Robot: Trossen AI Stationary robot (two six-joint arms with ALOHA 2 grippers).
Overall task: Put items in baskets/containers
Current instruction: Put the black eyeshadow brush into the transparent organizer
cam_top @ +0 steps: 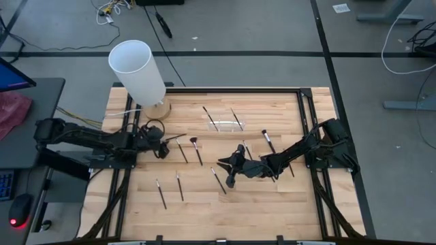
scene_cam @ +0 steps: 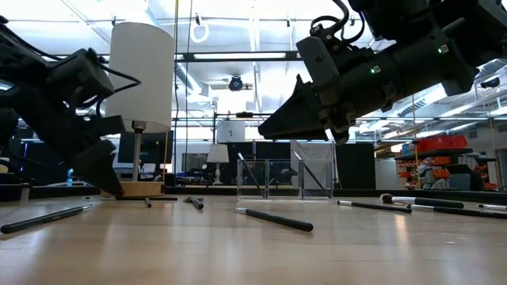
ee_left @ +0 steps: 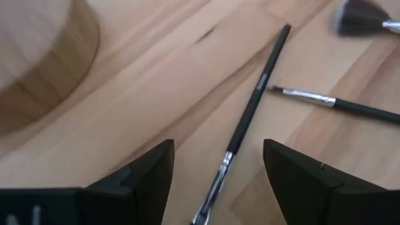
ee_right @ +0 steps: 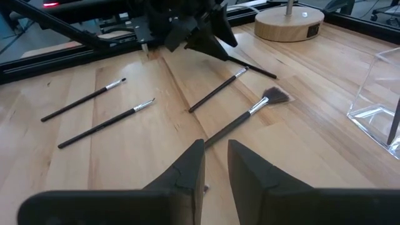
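Observation:
Several thin dark-handled brushes lie flat on the wooden table. The clear holder stands toward the far edge with two brushes leaning inside it. My left gripper is open and low over the table next to the lamp base. Its fingers stand on either side of one brush with a silver ferrule, apart from it. My right gripper hangs clear above the table's middle, fingers drawn together to a narrow slit and holding nothing. A fan brush lies just beyond it.
A tall white cylinder lamp on a round wooden base stands at the far left, close to my left gripper. Black rails frame the table on the left and right. Bare wood lies along the near edge.

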